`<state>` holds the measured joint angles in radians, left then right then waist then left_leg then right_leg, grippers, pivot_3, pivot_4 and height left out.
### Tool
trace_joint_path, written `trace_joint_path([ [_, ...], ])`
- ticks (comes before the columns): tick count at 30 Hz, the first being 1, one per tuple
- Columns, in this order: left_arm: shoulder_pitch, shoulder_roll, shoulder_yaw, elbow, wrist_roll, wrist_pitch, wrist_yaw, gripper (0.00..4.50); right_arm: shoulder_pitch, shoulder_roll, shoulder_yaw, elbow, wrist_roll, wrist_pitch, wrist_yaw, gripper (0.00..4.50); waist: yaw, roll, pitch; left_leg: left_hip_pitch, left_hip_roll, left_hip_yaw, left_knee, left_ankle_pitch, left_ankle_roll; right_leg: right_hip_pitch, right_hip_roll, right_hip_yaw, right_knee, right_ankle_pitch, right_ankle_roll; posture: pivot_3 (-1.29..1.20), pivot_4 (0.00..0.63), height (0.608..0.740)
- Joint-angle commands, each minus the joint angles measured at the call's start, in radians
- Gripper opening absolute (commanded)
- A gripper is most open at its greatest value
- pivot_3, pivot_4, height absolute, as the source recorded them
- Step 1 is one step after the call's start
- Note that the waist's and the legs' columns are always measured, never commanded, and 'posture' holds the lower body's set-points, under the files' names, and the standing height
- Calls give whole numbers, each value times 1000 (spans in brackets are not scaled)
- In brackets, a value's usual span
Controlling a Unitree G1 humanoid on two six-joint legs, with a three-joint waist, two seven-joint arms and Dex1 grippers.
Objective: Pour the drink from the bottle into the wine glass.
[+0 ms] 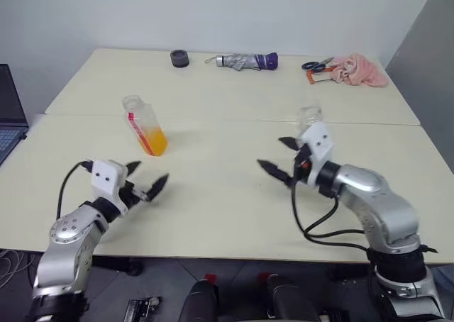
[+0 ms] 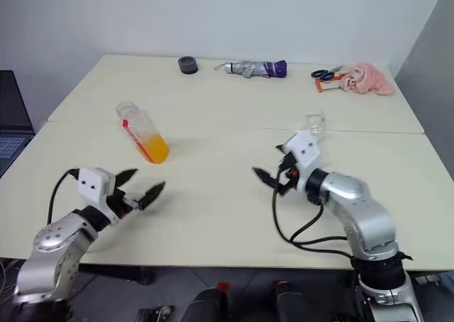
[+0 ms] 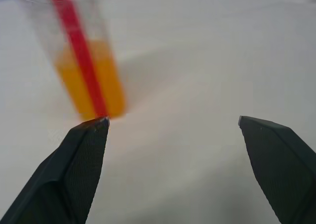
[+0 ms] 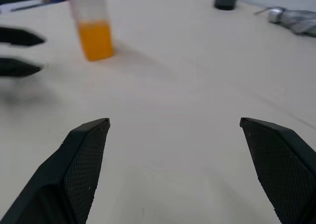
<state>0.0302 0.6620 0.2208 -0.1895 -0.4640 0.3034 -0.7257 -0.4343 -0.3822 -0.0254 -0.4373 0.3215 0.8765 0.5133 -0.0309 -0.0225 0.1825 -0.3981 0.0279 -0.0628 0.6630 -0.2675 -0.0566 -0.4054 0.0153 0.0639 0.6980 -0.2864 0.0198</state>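
Pale table (image 1: 213, 194) under a white wall. Along the far edge: black tape roll (image 1: 180, 58), folded umbrella (image 1: 245, 61), scissors (image 1: 317, 67), pink cloth (image 1: 358, 70). Laptop (image 1: 8, 116) at far left.

Head views: uncapped bottle (image 1: 145, 125) upright left of centre, drink (image 1: 154, 140) low inside; wine glass (image 1: 310, 116) behind right pincer (image 1: 278, 157). Left pincer (image 1: 147, 179) spread, empty; right likewise.

Left wrist view: red label strip, nothing between fingers (image 3: 74, 169).

Right wrist view: bare tabletop between fingers (image 4: 79, 169), bottle beyond.
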Motion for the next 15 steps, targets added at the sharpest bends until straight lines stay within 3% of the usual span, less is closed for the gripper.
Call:
trace_joint_path([
  [1, -53, 48, -49, -104, -77, 72, -118, 4487, -144, -35, -93, 69, 18, 189, -82, 4500, -1, 2, 1, 0, 0, 1, 0, 0, 0, 0, 0, 0, 0, 0, 0, 0, 150, 740],
  [5, -168, 94, -101, -92, -109, 116, -240, 4487, -362, -80, -144, 349, 28, 322, -97, 4500, -3, 2, 1, 2, -3, 5, 0, 1, 1, 0, 4, 3, 0, 1, 0, 0, 150, 740],
  [10, -272, 129, -176, -19, -47, 63, -363, 4487, -553, -167, -46, 756, -54, 236, -42, 4500, -9, 2, 1, 2, -2, 8, -2, 1, 2, -1, 6, 5, -1, 1, -1, 0, 150, 740],
  [15, -355, 91, -227, 44, -3, 20, -394, 4487, -719, -179, 73, 1152, -137, 129, 73, 4500, -20, 2, 2, -2, -2, 11, -3, -1, 4, -6, 4, 7, -2, 0, -2, 0, 150, 740],
])
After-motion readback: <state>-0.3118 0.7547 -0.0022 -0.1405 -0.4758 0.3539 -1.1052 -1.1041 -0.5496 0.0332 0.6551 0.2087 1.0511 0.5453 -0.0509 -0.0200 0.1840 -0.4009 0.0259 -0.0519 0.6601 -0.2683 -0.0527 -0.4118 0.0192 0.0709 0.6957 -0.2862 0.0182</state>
